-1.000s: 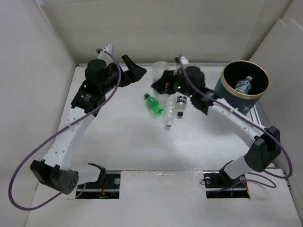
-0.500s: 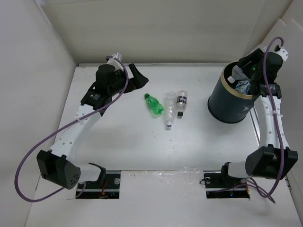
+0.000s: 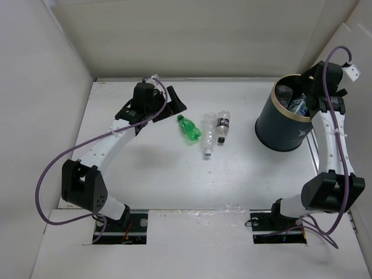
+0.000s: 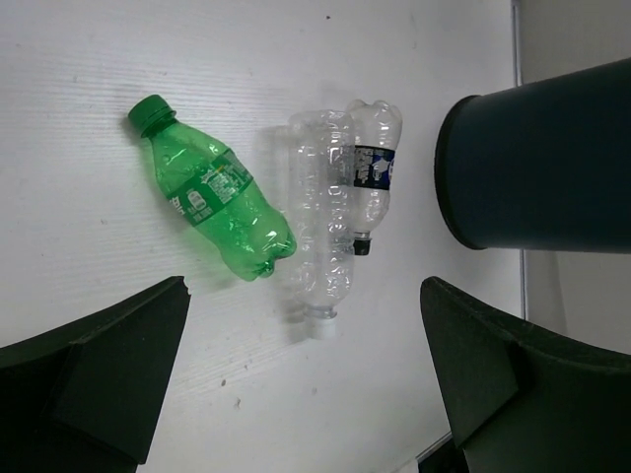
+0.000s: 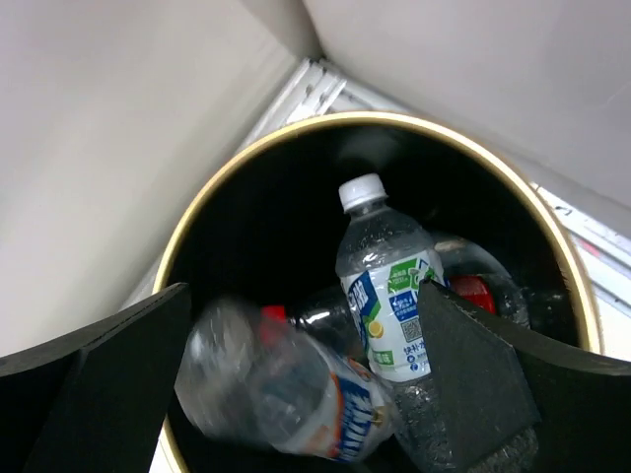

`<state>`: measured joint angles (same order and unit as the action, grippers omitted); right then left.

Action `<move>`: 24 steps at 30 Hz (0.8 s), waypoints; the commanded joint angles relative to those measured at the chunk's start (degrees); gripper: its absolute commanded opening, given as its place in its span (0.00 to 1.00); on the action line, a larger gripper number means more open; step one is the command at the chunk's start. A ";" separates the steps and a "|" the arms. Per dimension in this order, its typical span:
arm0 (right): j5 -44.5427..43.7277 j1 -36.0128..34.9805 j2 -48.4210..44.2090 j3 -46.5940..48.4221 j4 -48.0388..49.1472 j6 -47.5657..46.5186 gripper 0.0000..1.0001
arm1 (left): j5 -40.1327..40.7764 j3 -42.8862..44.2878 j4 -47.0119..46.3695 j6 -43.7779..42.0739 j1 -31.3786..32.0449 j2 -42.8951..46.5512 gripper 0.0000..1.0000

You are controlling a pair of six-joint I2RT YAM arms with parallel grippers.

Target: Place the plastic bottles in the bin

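Right end effector point(image 5: 306, 296) is now spread wide above the bin point(image 3: 285, 131), its earlier grip released. A blurred bottle point(image 5: 266, 389) is inside (beside a white-capped bottle point(image 5: 385, 286)). Left end effector point(image 4: 304, 286), wide and empty, has moved nearer the green bottle point(image 4: 212, 202), clear bottle point(image 4: 320, 212) and dark-labelled bottle point(image 4: 373, 168) on the surface point(image 3: 163, 168).

on table point(image 3: 163, 174): green bottle point(image 4: 219, 202), clear bottle point(image 4: 320, 222), dark-labelled bottle point(image 4: 373, 168) lying side by side
in bin point(image 3: 283, 131): I see several bottles point(image 5: 385, 296)

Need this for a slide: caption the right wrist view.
Open right pincer over the gold-rimmed bin, a blurred bottle beside a white-capped bottle inside.
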<state>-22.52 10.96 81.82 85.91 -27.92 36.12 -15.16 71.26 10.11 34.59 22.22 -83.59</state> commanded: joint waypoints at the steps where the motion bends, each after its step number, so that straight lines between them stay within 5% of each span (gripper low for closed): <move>1: -7.97 -1.12 -3.67 4.27 -2.66 1.59 1.00 | 1.26 2.03 0.44 1.36 1.24 -2.44 1.00; 8: -2.71 -9.46 -14.48 -5.30 5.50 -2.98 1.00 | 4.78 7.39 4.47 6.10 4.06 -14.47 1.00; 13: 9.84 -12.89 -18.89 -12.25 11.66 -5.97 1.00 | 9.43 12.04 6.23 8.83 4.06 -20.98 1.00; 24: 9.87 -21.76 -21.97 -12.70 10.44 -9.14 1.00 | 12.87 19.53 10.02 10.41 4.06 -35.76 1.00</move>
<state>-13.37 -9.61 61.93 72.18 -20.14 28.64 -4.69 89.06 18.02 43.62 26.28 -118.52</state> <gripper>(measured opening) 0.999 0.997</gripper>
